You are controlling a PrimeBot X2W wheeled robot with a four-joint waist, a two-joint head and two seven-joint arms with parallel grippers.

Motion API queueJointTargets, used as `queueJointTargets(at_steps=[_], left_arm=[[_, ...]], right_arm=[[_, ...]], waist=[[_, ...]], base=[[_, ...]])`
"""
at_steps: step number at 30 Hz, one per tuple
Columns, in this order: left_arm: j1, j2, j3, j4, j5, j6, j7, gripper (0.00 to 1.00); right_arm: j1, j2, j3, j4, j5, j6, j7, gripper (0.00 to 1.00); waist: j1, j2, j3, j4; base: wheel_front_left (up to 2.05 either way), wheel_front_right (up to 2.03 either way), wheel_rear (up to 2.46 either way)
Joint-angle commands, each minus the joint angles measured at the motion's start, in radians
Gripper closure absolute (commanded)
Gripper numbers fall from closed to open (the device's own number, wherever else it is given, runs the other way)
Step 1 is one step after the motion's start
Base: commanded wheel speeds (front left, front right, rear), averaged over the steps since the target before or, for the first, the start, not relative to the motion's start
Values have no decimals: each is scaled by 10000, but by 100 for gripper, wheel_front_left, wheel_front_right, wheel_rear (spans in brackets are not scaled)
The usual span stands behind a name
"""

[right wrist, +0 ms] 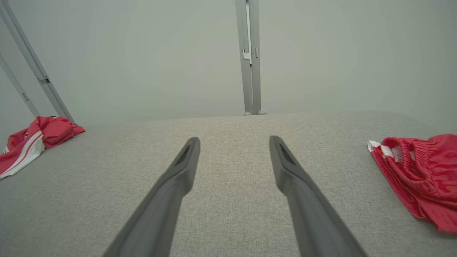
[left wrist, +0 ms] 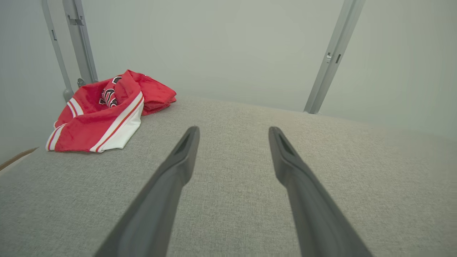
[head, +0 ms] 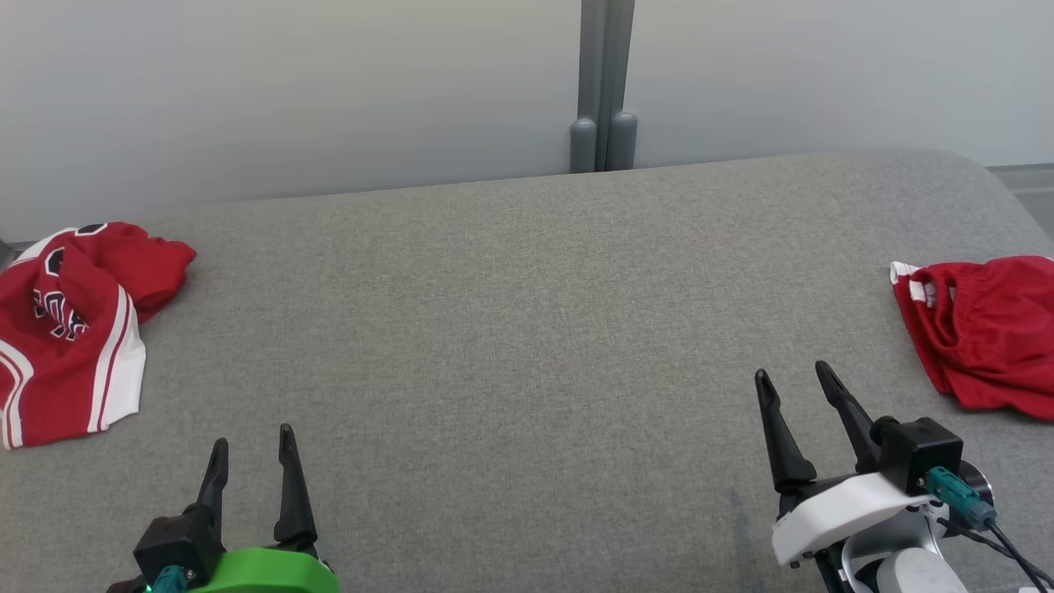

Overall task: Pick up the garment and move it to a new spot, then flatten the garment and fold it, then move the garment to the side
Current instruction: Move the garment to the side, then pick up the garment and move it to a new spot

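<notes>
At the far left of the grey fabric-covered surface (head: 510, 313) a crumpled red-and-white garment (head: 74, 329) lies in a heap. Its white-striped hem is turned toward the robot, dark lettering shows among its folds, and its left part is cut off by the edge of the head view. In the left wrist view it sits up and to the left of the fingers, near the back edge of the surface and well apart from them.

Nearer the robot and a little to the right, the left gripper (head: 253, 436) hovers over the cloth above its green housing. Its two dark fingers are spread wide and hold nothing.

Behind the middle of the surface a grey post (head: 603, 99) rises against the pale wall (head: 288, 99).

Further right, the right gripper (head: 791, 371) on its white wrist leans slightly leftward. Its fingers too are parted and grip nothing.

At the far right lie the red shorts (head: 980, 338), bunched up, with the gathered waistband and a bit of white trim turned toward the centre — the right edge of the picture cuts them off. They lie near the right gripper, to its right and slightly beyond its fingertips, not touching it.

Both pieces rest on the surface, one at each end — which of them the task means I cannot tell.
</notes>
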Motion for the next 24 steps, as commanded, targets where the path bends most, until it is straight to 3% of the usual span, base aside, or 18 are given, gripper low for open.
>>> queueJointTargets(at_steps=[1,24], left_arm=[[165,22,55,38,98,-62,-6,0],[153,-180,179,278,319,-313,-6,0]], right_arm=[[167,-22,16,-43,29,1,49,0],[238,-22,-28,-85,68,1,94,0]], waist=[[1,0,-19,-13],[1,0,-116,163]], base=[[0,0,0],[0,0,0]])
